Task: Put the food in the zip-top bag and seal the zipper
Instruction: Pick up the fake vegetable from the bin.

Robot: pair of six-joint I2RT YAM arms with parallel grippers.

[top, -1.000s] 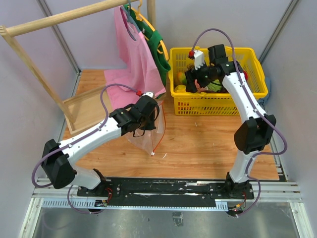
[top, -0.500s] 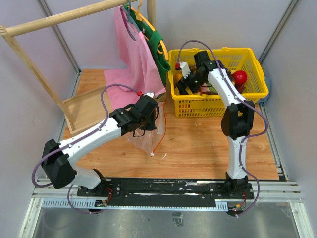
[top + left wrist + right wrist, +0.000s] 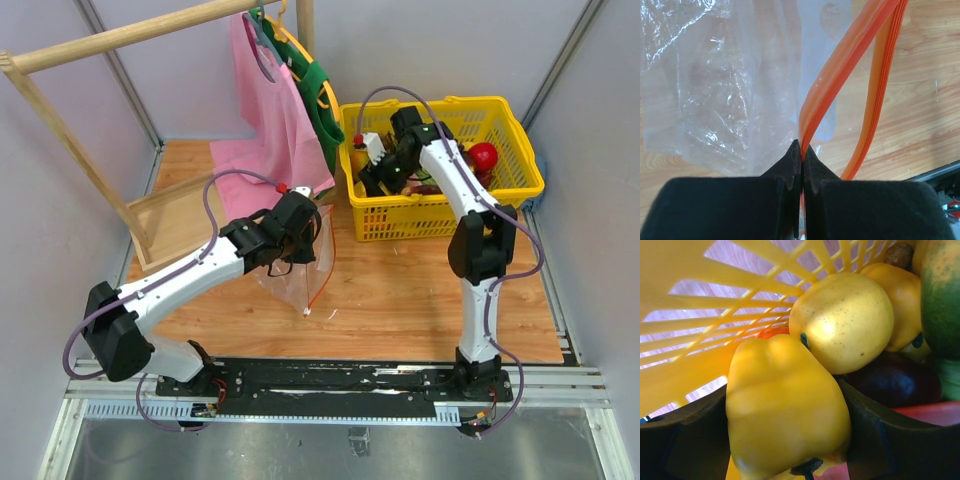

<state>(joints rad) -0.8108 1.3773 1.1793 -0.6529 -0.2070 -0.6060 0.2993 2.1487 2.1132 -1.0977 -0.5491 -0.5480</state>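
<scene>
Top view: right arm [image 3: 452, 178] has lowered into the basket's [image 3: 500, 196] left end; bag [image 3: 295, 280] unmoved on the surface [image 3: 400, 290], centre-left. Left wrist: left jaws stay clamped on the zipper [image 3: 836, 80]. Right wrist: right jaws press the pepper [image 3: 785, 410] from both sides.

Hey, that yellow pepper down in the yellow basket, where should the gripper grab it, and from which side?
Take the yellow pepper across its broad lobed body, one finger on each flank, coming in from above through the basket's open top. The pale round fruit crowds its far end, so the flanks look like the freest surfaces. The right gripper brackets those flanks.
</scene>
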